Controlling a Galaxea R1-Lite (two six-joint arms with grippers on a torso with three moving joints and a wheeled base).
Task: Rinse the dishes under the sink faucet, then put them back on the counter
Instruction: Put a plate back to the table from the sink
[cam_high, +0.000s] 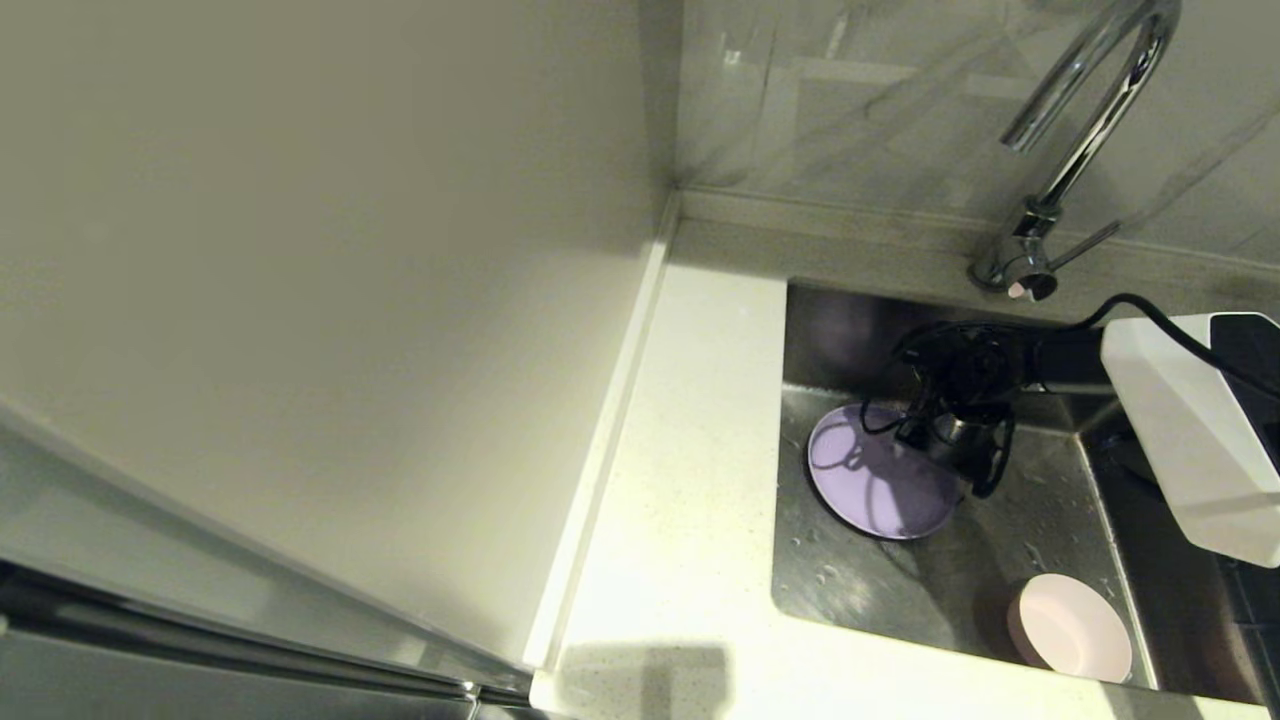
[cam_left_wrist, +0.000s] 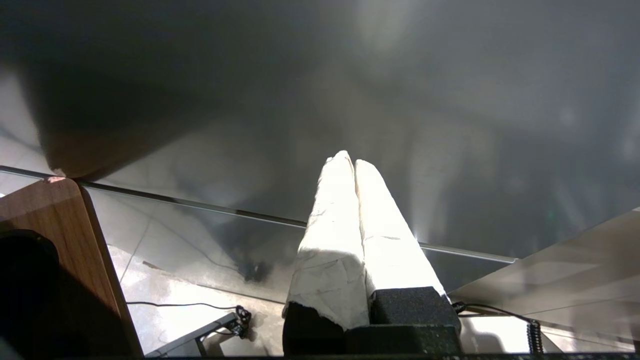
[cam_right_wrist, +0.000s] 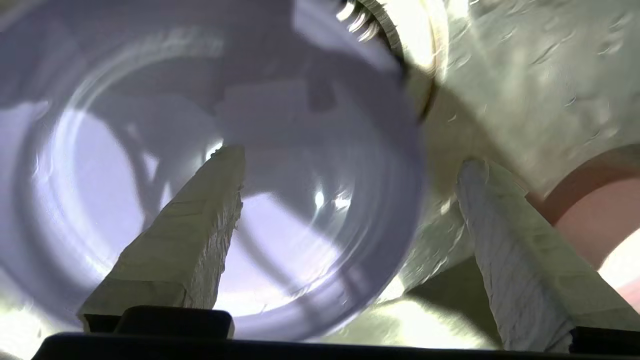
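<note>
White-shelled right arm (cam_high: 1195, 440), black cable (cam_high: 1165, 318)

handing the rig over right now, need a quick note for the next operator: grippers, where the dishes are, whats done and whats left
Right gripper: open, down in the sink over the lavender plate, one finger above the plate, the other past its rim. It holds nothing.
Left gripper: shut, empty, parked away from the sink.
Plate: flat on the sink floor, partly over the drain.
Pink bowl: in the sink's near corner.
Mug: not in view.
Faucet: no water visible running.
Counter: no dishes on the visible part.
Done: droplets in the sink, rinsing unconfirmed.
Left: plate and bowl onto the counter.
</note>
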